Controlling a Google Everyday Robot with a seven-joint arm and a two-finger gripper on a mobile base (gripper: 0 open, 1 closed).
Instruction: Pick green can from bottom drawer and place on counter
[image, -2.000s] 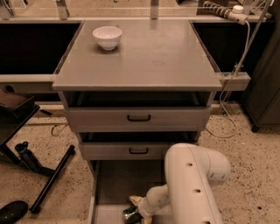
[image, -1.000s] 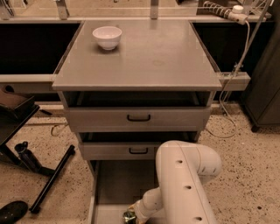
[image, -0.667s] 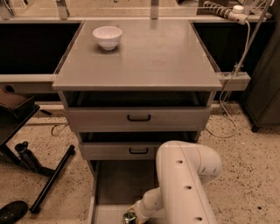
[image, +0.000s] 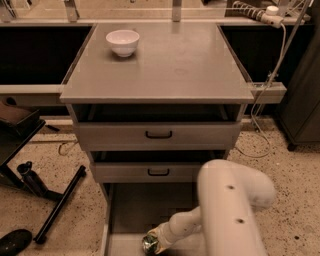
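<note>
The green can (image: 149, 244) lies in the open bottom drawer (image: 142, 207), near its front at the bottom edge of the camera view; only its shiny round end and a bit of green show. My gripper (image: 158, 236) is down in the drawer right at the can, at the tip of my white arm (image: 230, 205), which reaches in from the lower right. The arm hides the drawer's right part. The counter (image: 170, 65) is the grey top of the cabinet above.
A white bowl (image: 123, 42) stands on the counter's back left. Two shallower drawers with black handles (image: 158, 134) (image: 158, 172) sit slightly open above the bottom one. A black stand (image: 52, 207) lies on the floor at left. A white cable (image: 270, 75) hangs at right.
My arm's upper part has shifted slightly to the right. The gripper stays down at the can near the drawer's front.
</note>
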